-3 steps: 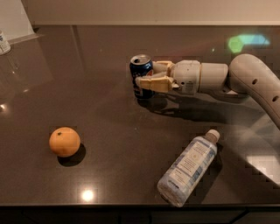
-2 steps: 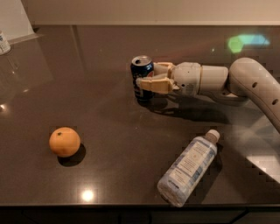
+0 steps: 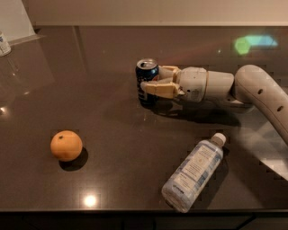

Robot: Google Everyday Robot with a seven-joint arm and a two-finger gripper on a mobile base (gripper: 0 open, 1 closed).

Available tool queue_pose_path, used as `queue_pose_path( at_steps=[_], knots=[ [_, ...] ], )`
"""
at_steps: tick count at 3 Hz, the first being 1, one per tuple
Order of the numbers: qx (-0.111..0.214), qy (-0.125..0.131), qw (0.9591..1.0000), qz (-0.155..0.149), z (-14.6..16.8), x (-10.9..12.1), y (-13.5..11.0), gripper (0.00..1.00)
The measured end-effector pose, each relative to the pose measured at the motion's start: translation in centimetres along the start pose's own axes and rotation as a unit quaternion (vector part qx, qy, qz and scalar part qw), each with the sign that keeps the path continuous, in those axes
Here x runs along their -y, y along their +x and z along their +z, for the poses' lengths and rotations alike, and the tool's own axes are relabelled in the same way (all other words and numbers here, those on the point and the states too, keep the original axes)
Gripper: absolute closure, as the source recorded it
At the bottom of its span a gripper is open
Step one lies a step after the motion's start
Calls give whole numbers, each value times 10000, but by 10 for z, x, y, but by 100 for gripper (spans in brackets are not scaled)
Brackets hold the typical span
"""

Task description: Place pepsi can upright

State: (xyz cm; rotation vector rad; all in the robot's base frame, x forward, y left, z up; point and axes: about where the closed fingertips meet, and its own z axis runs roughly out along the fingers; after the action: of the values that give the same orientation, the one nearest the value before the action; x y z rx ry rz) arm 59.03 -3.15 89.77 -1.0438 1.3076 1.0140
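Camera view showed the pepsi can point(image 3: 147, 72) standing upright on its base, silver top up, towards the back and middle of the dark table point(image 3: 117, 184). The gripper point(image 3: 152, 77) reached in from the right, lying low and roughly level with the table. Its two pale fingers point(image 3: 158, 88) were opening around the can's body, one across the near side and one behind. It appeared to be merely flanking the can rather than holding it.

Judged from this, the main work looked done: the can was vertical and seemed to rest on the surface, with its dark reflection directly beneath it. What was left, as I judged it, was to draw the arm point(image 3: 263, 92) back without tipping the can.

Well apart from the can, a clear plastic water bottle point(image 3: 193, 173) lay on its side near the front right, its white cap pointing towards the arm. An orange point(image 3: 66, 145) sat alone at the front left.

That table was glossy and dark brown, throwing back small spots of light and a green-blue glare point(image 3: 254, 42) at the far right. A pale wall point(image 3: 157, 11) ran behind it, and a small white container point(image 3: 3, 42) was cut off at the left edge.
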Motion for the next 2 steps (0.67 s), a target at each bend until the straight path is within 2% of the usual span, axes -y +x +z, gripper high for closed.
queue_pose_path(
  at_steps=[1, 2],
  knots=[
    [-28, 87, 9999, -68, -2, 0, -1, 35],
    [-27, 65, 9999, -71, 0, -1, -1, 13]
  ],
)
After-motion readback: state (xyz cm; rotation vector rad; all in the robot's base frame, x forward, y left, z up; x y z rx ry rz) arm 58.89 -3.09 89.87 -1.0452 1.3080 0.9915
